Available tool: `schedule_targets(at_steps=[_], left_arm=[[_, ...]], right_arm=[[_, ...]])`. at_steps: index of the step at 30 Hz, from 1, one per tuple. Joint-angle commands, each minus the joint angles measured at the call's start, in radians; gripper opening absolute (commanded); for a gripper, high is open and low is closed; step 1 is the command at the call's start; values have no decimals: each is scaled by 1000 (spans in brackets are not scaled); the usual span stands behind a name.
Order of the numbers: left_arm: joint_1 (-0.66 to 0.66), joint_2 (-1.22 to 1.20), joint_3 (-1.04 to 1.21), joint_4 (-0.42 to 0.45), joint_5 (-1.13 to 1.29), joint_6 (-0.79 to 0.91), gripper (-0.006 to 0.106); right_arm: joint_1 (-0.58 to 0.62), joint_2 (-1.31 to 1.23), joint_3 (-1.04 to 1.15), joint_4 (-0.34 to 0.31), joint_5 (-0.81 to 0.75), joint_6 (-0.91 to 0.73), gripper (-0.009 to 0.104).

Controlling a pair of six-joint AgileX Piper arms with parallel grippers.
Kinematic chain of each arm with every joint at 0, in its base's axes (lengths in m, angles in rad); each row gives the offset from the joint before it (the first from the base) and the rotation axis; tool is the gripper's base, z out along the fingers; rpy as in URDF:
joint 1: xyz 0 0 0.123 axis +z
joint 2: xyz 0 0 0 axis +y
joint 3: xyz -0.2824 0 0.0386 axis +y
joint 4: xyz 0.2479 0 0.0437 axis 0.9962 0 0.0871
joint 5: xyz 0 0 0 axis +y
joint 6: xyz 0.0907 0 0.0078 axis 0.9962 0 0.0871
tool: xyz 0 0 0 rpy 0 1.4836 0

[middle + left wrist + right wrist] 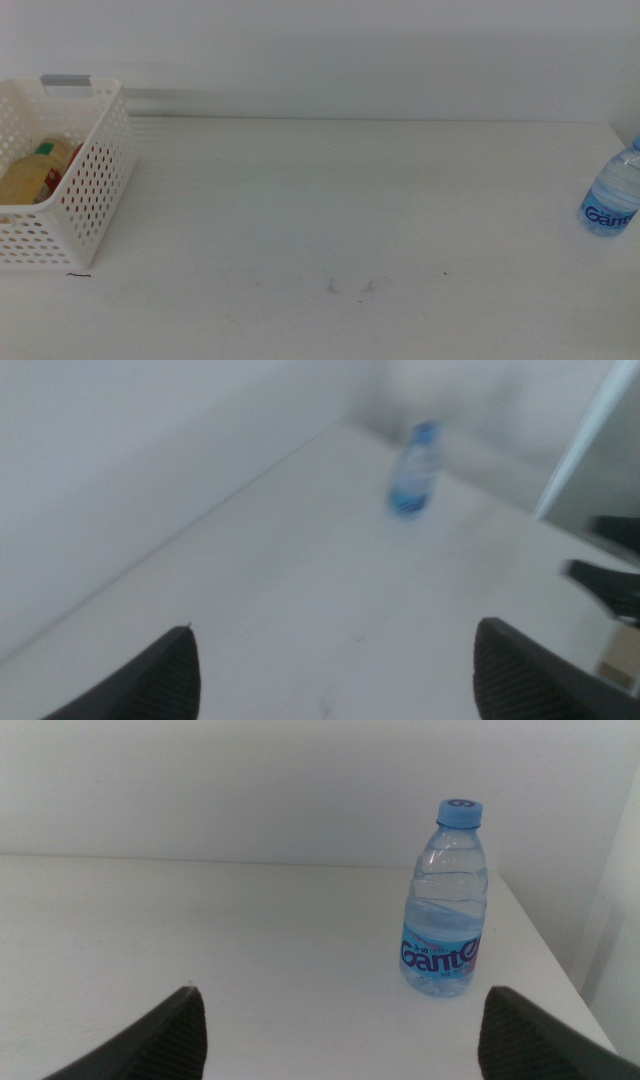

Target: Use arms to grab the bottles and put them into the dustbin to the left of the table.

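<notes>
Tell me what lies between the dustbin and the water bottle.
Only bare table between dustbin and water bottle, per the middle view.

Left tool [330, 670] jaws spread wide; right tool [340, 1030] likewise, both empty.

The table [350, 210] is white, with a few faint grey scuff marks near its front edge. At its left edge, the dustbin [95, 185] is white, its walls dotted with rows of small round holes, and a grey strip runs on its rim. Inside it shows a yellow bottle [30, 172] with a green label, and a bit of red beside it. At the right edge, the water bottle [446, 905] is clear with a light blue cap and a blue label with dark blue lettering. Both the left end effector [330, 675] and the right end effector [340, 1035] have dark, near-black jaws.
</notes>
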Motion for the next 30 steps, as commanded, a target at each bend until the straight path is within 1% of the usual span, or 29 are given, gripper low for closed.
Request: schedule_targets(at_steps=[1,8,11,15,16,18,26,30], left_arm=[[-51,-25,4,-3,-31,4,94],[-64,-33,2,-6,-27,3,94],[-64,-33,2,14,-27,3,94],[-64,-33,2,14,-27,7,94],[-64,-33,2,16,-27,7,94],[-64,-33,2,16,-31,7,94],[-64,-33,2,16,-81,7,94],[-64,-33,2,16,-99,7,94]], right_arm=[[-7,-5,3,-11,-13,-4,88],[-7,-5,3,-11,-13,-4,88],[-7,-5,3,-11,-13,-4,88],[-7,-5,3,-11,-13,-4,88],[-7,-5,3,15,-7,-4,88],[-7,1,-16,17,-4,-4,88],[-7,302,-283,17,-10,-4,88],[-7,456,-303,5,-97,-4,88]])
